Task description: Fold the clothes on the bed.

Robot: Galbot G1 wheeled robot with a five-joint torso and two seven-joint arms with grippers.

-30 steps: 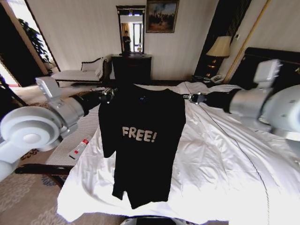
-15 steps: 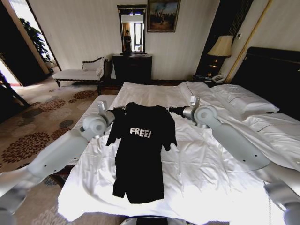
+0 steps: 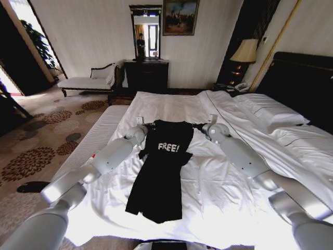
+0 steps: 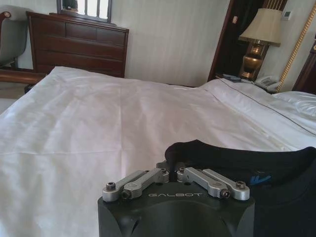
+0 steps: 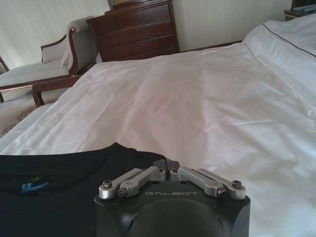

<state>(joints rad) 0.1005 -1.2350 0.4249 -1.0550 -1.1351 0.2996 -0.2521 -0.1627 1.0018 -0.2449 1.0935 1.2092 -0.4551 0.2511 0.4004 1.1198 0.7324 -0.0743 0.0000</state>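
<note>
A dark dresser [image 3: 146,76] stands at the wall; beside it is a chaise [image 3: 88,79], above it a mirror [image 3: 145,33].

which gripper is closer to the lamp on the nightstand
Right. The right gripper pinches the black FREE! T-shirt at the shoulder nearer the cream-shaded lamp; the left gripper holds the far shoulder.

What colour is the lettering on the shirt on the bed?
White, reading "FREE!" on the black shirt; clearest in the head view.
</note>
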